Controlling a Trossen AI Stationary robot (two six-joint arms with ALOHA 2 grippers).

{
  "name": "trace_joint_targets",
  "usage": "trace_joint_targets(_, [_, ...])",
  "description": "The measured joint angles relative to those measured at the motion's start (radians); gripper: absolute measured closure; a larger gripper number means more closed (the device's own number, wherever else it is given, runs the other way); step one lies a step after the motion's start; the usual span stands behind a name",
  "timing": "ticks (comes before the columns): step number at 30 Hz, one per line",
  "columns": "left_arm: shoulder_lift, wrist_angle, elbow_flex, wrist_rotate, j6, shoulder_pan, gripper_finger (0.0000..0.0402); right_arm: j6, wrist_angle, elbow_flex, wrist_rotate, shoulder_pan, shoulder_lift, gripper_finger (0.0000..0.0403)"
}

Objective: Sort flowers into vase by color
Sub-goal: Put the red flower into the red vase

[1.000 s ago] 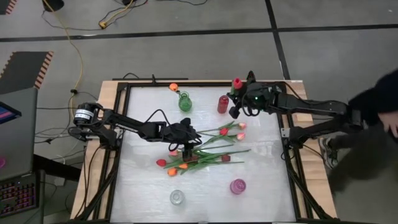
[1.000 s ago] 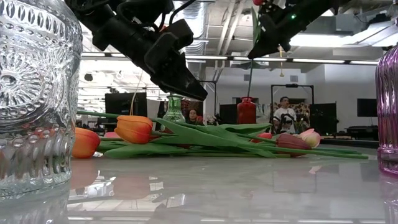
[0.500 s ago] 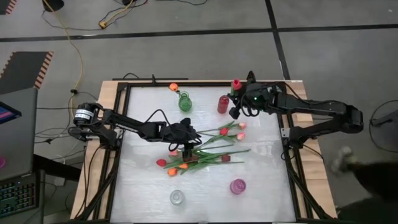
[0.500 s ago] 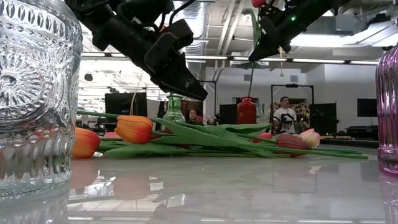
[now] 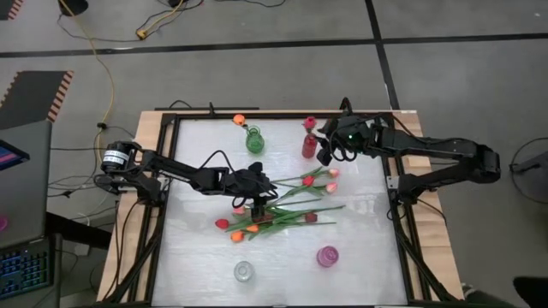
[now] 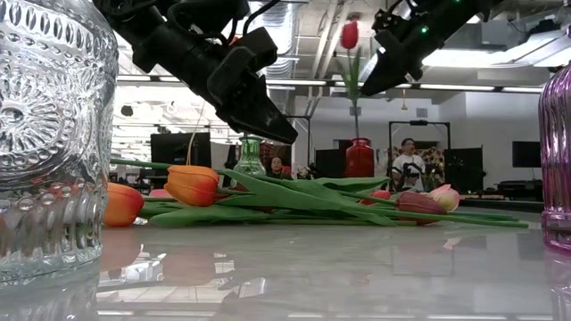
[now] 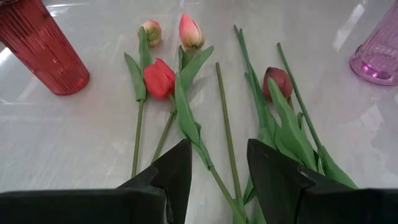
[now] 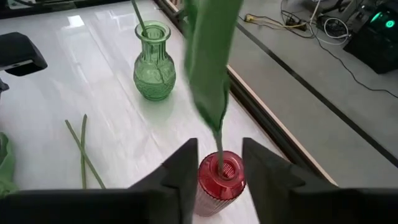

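Observation:
A red tulip stands upright with its stem in the mouth of the red vase at the table's far right. My right gripper is open just above that vase, a finger on each side of the stem without touching it. Several tulips with orange, red, pink and maroon heads lie in a loose pile on the middle of the table. My left gripper hangs open over that pile, above a green stem and leaf, and holds nothing.
A green vase with an orange tulip stands at the far middle. A clear glass vase and a pink vase stand near the front edge. A black frame rims the table. A person shows in the room beyond.
My right gripper has opened and let go of the red tulip. The tulip has dropped stem-first deeper into the red vase and now stands free of the fingers, its head lower than before. A person at the table's right side has moved to the bottom right corner of the high view.

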Motion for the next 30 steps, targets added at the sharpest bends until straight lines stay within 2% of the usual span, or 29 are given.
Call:
trace_joint_targets(6, [0.0,0.0,0.0,0.0,0.0,0.0,0.0258,-0.007,-0.005,0.0,0.0,0.0,0.0,0.0198])
trace_joint_targets(12, [0.0,0.0,0.0,0.0,0.0,0.0,0.0258,-0.015,-0.015,0.0,0.001,0.0,-0.001,0.0184])
trace_joint_targets(21, [0.0,0.0,0.0,0.0,0.0,0.0,0.0258,0.028,-0.357,0.1,0.0,0.004,-0.002,0.0184])
trace_joint_targets(30, [0.0,0.0,0.0,0.0,-0.017,0.0,0.0258,0.157,-0.583,0.152,-0.001,0.041,-0.002,0.0184])
